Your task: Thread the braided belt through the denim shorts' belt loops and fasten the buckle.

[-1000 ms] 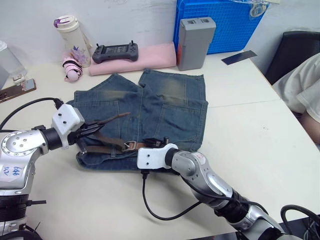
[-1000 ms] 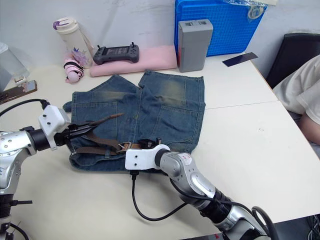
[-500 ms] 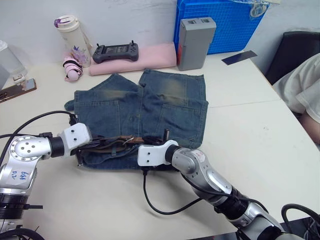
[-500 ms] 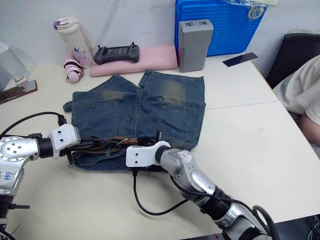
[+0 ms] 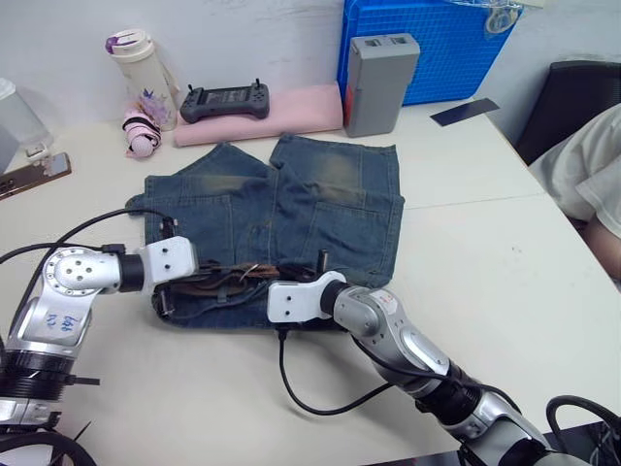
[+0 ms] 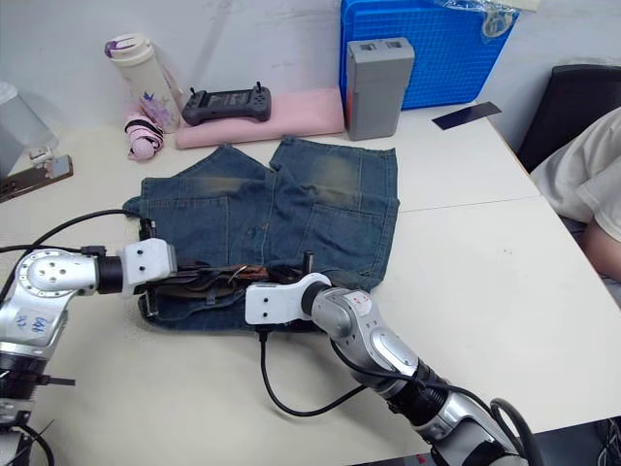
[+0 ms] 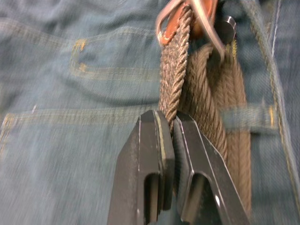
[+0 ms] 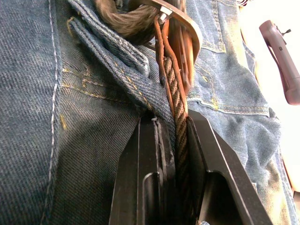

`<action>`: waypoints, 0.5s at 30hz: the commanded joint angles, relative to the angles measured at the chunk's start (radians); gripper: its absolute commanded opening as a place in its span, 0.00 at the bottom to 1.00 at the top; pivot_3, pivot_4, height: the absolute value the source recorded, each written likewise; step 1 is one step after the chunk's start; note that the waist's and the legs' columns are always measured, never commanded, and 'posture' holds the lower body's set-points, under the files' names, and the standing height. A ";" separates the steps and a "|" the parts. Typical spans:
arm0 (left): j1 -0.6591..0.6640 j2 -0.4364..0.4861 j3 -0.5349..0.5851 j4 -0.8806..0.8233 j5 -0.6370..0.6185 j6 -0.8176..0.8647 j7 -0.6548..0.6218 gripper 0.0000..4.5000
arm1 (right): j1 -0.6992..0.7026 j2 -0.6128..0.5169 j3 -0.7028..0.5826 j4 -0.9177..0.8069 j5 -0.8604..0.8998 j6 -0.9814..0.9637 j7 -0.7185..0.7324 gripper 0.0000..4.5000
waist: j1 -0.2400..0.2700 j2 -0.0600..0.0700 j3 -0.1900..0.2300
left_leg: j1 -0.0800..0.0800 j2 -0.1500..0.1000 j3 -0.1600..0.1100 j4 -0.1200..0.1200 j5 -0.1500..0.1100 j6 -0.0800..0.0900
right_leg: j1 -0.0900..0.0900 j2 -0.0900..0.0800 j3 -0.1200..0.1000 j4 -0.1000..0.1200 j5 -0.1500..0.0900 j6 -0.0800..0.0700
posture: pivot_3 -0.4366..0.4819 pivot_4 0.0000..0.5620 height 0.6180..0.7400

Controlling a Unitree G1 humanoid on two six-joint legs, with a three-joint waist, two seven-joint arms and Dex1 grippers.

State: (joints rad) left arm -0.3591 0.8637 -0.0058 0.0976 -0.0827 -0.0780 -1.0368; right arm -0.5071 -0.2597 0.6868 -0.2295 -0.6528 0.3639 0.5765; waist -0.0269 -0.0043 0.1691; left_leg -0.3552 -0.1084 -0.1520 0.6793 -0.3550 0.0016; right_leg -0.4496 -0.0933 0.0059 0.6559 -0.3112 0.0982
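Where a second ago it sat farther left, left tool (image 7: 171, 129) pinching braided belt (image 7: 173, 89), right tool (image 8: 173, 129) pinching belt too

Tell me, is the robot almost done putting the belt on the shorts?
Getting close. The braided belt already passes under a belt loop on the denim shorts. Both the left gripper and right gripper pinch the strap near the buckle. Whether the strap is through the buckle is unclear; fastening appears left.
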 commanded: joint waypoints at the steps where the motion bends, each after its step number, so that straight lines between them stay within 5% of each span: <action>1: -0.003 -0.037 -0.024 -0.007 0.004 0.012 0.018 0.00 | -0.012 0.014 -0.027 -0.029 -0.018 -0.019 -0.011 0.02 | 0.000 0.000 0.000 | 0.000 0.000 0.000 0.000 0.000 0.000 | 0.000 0.000 0.000 0.000 0.000 0.000 | 0.48 0.27 0.82; 9: -0.023 -0.147 -0.059 -0.033 -0.004 0.102 0.052 0.00 | 0.000 -0.021 -0.024 -0.044 0.006 -0.002 0.092 0.02 | 0.005 0.000 0.000 | 0.000 -0.001 0.000 0.002 0.000 0.000 | 0.000 0.000 0.000 0.001 0.000 0.000 | 0.48 0.27 0.82; 15: -0.052 -0.214 -0.107 0.003 0.010 0.106 0.048 0.00 | 0.011 -0.089 -0.083 -0.100 0.065 0.030 0.220 0.62 | 0.023 -0.001 0.000 | 0.000 -0.001 0.000 0.003 0.000 0.000 | 0.001 -0.001 0.000 0.001 0.000 0.000 | 0.48 0.27 0.82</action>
State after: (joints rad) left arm -0.4131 0.6646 -0.0797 0.0933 -0.0729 0.0255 -0.9775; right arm -0.5031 -0.3378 0.6309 -0.2689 -0.6175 0.3786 0.7483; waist -0.0034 -0.0049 0.1686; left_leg -0.3550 -0.1093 -0.1523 0.6820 -0.3550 0.0018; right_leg -0.4482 -0.0939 0.0056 0.6565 -0.3111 0.0984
